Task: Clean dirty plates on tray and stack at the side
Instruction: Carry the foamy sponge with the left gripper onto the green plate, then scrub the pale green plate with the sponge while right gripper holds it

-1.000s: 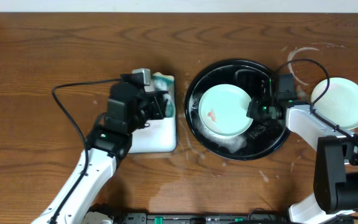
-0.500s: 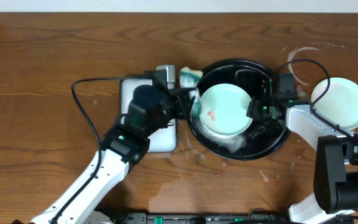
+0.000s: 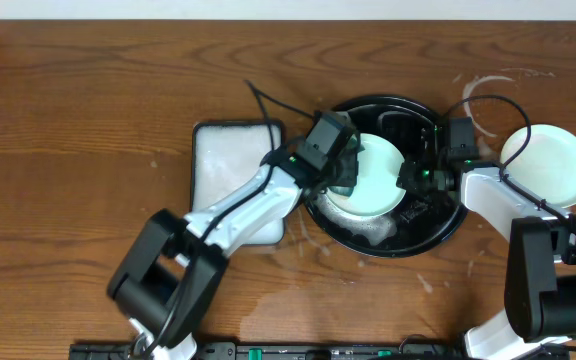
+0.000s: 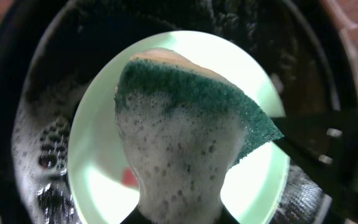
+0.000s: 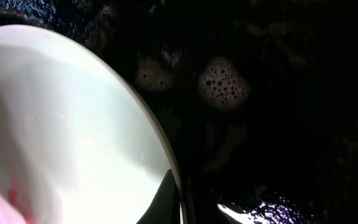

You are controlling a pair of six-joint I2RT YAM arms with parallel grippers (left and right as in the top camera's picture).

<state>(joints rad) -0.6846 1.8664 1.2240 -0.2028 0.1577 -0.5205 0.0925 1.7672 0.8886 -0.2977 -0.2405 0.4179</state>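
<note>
— Where is the dirty one now?

— The mint plate is inside the black tray, near its centre. From the left wrist I see a red smear on it at about 7 o'clock. A second plate, which looks clean, sits on the table at 3 o'clock from the tray, well apart.

— And the arms?

— The left gripper is clamped on a foamy green sponge and hangs over the mint plate. The right gripper is closed thin on the plate's rim at 3 o'clock, as far as I can judge.

— Will the plate be easy to handle?

— I think it is light and stiff, but soapy, so it is slippery. A pinch at the very edge could slide off. I would take the rim deeper and press the soft sponge only gently.
</note>
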